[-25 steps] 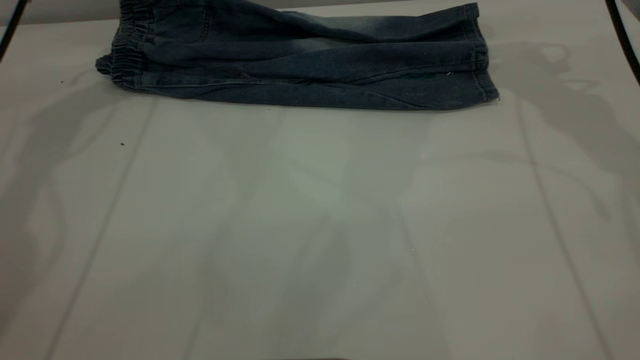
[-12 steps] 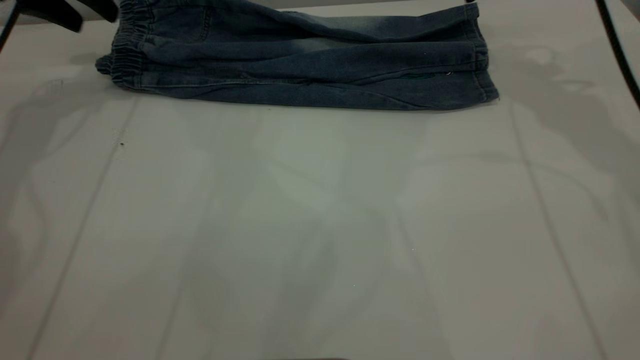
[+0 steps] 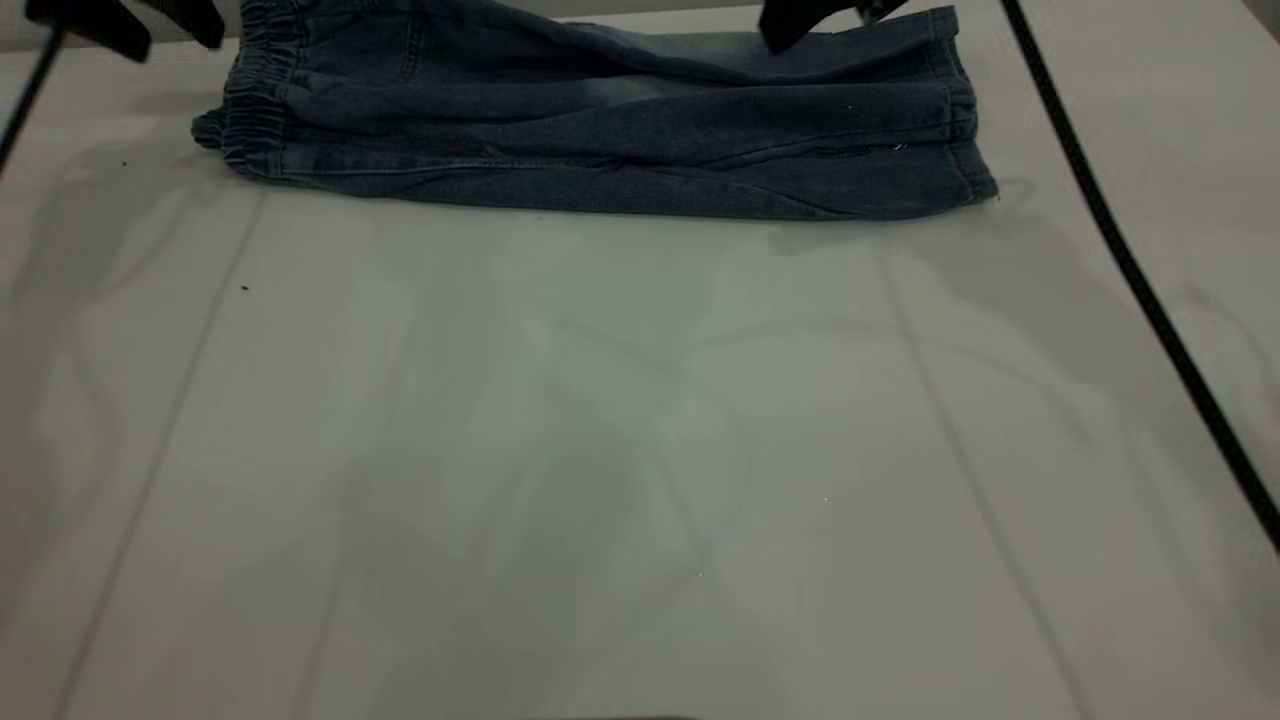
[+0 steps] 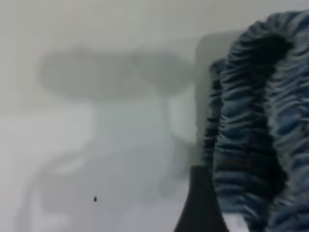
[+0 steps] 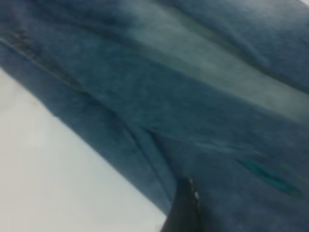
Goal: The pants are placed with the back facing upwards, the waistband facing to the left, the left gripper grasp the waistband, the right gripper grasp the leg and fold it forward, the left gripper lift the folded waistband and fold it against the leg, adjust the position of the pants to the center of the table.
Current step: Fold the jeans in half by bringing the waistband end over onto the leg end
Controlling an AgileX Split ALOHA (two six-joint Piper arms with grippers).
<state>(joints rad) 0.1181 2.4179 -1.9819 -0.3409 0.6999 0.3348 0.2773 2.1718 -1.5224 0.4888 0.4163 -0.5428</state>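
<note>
The pants (image 3: 600,130) lie folded lengthwise at the far edge of the table (image 3: 640,450), back up. The puckered waistband (image 3: 250,110) points left and the hems point right. My left gripper (image 3: 175,48) hovers open just left of the waistband (image 4: 251,121); only one of its fingers (image 4: 200,208) shows in the left wrist view, beside the ruffles. My right gripper (image 3: 820,30) hangs open over the leg (image 3: 760,55) with the pale faded patch, near the hem. In the right wrist view one of its fingers (image 5: 186,208) is just above the denim (image 5: 217,72). Neither holds cloth.
A thick black cable (image 3: 1130,270) runs from the right gripper diagonally down across the table's right side. A thinner cable (image 3: 25,100) crosses the far left corner. Wide bare tabletop stretches in front of the pants.
Both grippers have come into view at the far edge, left beside the waistband, right over the leg. The right cable has swung inward. The pants have not moved.
</note>
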